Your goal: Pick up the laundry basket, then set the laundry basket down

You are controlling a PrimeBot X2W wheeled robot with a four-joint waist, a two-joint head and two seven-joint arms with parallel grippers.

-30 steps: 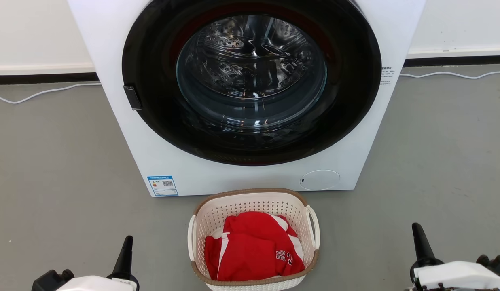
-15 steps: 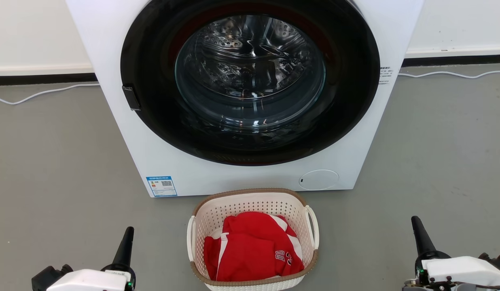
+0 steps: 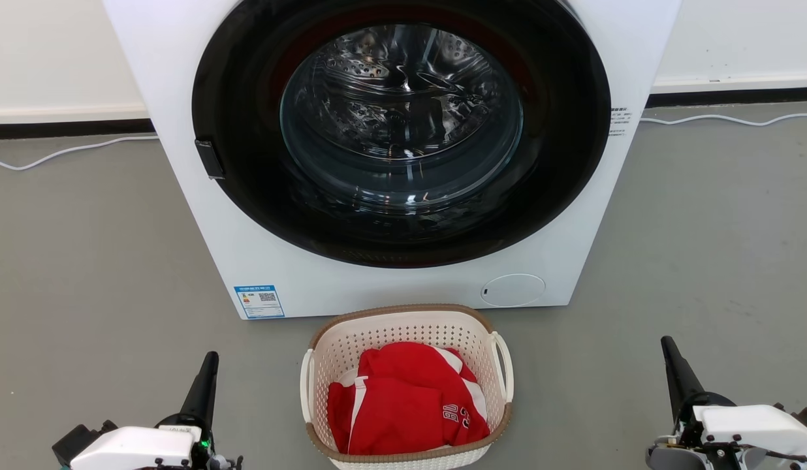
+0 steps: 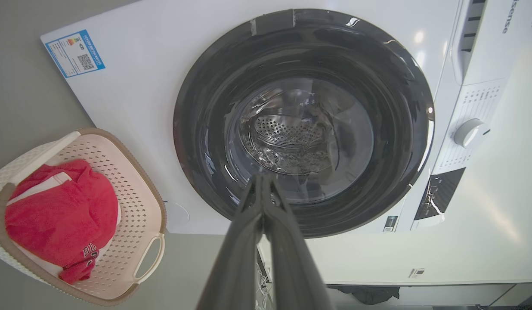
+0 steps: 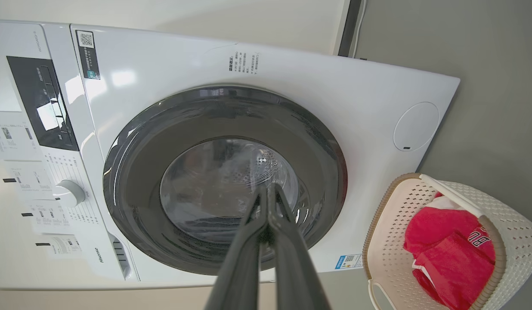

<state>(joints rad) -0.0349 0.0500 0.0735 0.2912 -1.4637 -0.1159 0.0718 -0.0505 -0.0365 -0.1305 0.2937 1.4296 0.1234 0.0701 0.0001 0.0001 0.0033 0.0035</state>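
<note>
The laundry basket is cream-white and perforated, with a brown rim and two white side handles. It stands on the grey floor just in front of the washing machine, holding a red garment. The basket also appears at the left in the left wrist view and at the lower right in the right wrist view. My left gripper is shut and empty, well left of the basket. My right gripper is shut and empty, well right of it. Both point toward the machine and touch nothing.
A white front-loading washing machine with a closed dark round door stands right behind the basket. White cables run along the floor by the wall on both sides. Grey floor lies either side of the basket.
Both grippers have risen slightly in the head view, more of each wrist showing. The picture has shifted a little left. The basket stays put.
</note>
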